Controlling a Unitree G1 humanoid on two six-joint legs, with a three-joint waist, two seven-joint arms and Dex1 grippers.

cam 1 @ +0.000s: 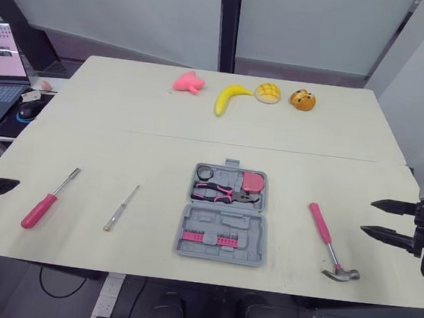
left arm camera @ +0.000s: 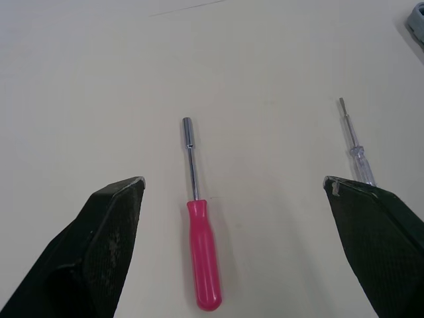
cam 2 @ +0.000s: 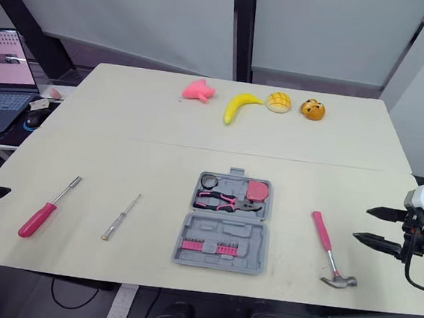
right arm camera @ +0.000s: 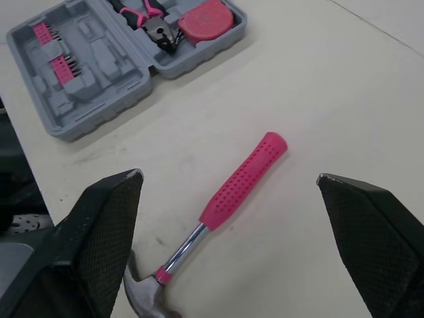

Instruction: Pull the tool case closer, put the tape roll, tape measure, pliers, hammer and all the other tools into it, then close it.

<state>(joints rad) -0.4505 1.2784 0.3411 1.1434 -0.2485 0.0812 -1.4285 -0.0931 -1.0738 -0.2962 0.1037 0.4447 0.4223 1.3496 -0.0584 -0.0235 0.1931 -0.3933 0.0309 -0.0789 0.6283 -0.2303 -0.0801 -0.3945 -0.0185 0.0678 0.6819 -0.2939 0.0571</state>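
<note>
The table [cam 1: 125, 128] top is smooth and matt, with no shine. The tool case [cam 1: 213, 221] is dull grey plastic. The hammer [right arm camera: 216, 209] has a pink grip covered in tiny dimples, and its neck and head are shiny metal. The nut driver [left arm camera: 202, 258] has a smooth, glossy pink plastic handle and a bright metal rod. The small screwdriver [left arm camera: 356, 152] has a see-through plastic handle. The tape measure [right arm camera: 205, 18] looks like smooth pink plastic. The right gripper [right arm camera: 228, 176] has black fingers [right arm camera: 106, 232] with a rough, grainy face.
</note>
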